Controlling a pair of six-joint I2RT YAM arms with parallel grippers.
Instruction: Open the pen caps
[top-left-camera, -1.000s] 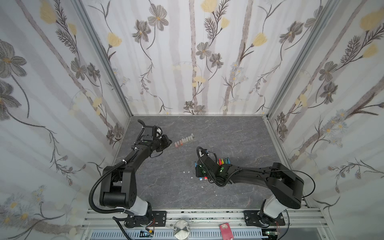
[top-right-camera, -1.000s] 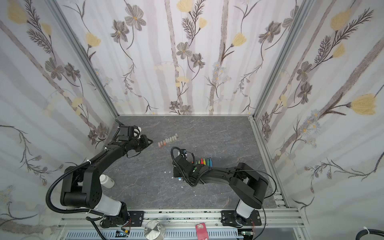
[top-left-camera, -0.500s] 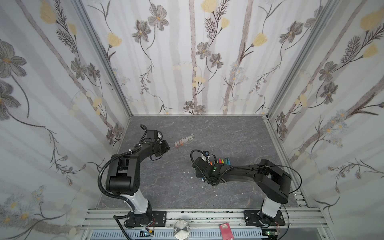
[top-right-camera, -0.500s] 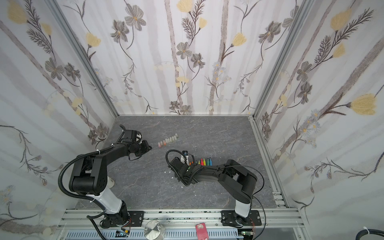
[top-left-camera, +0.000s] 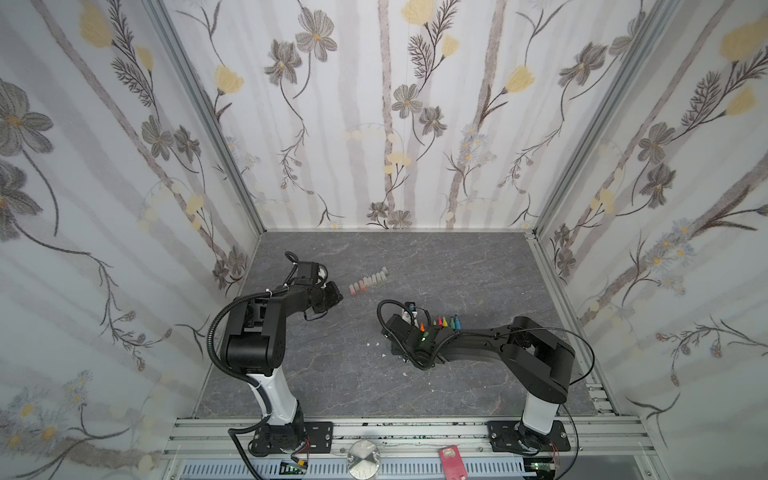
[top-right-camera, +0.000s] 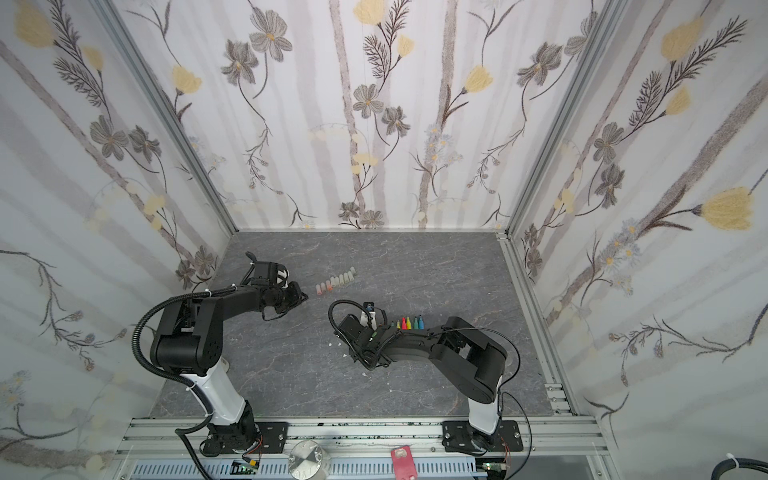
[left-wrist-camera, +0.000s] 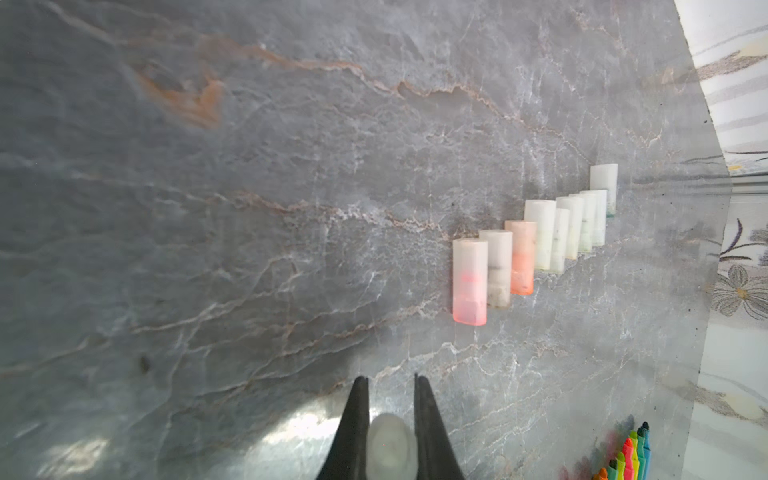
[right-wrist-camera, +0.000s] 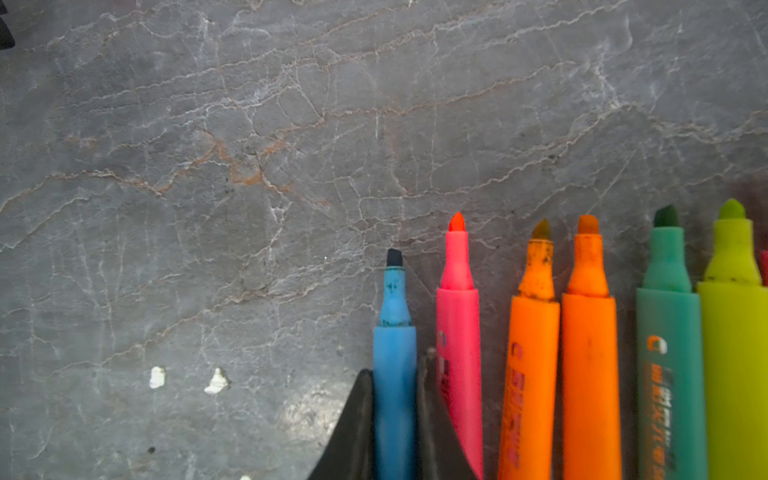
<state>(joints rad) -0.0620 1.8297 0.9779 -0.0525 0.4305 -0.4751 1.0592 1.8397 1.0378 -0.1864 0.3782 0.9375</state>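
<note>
Evidently the job is on its last cap. The left fingers (left-wrist-camera: 357, 424) are pinched tight on a whitish cap (left-wrist-camera: 390, 444), low over the worktop (left-wrist-camera: 208, 208) and near the pink end of the row of caps (left-wrist-camera: 521, 257). From where I stand that reads as the putting-down step: the cap is off its pen and wants a place at that end of the row. The next move calls for a short carry to the row's end, a gentle lowering so the neighbours aren't knocked, then letting go.

The pens (right-wrist-camera: 588, 353) lie side by side apart from the cap row, on the side toward the right arm's base, tips bare. The right fingers (right-wrist-camera: 357, 424) sit close on both sides of the blue pen (right-wrist-camera: 395, 365), the outermost of the line. Whether they pinch it or merely flank it I cannot tell. They need to part and lift off without nudging the pink pen (right-wrist-camera: 457, 332) alongside.

Counting: nine caps in the row plus the held one makes ten. Of pens I make out six clearly: blue, pink, two orange, green, yellow. A red sliver of a seventh shows at the edge, and any beyond it are out of view. No capped pen shows.
</note>
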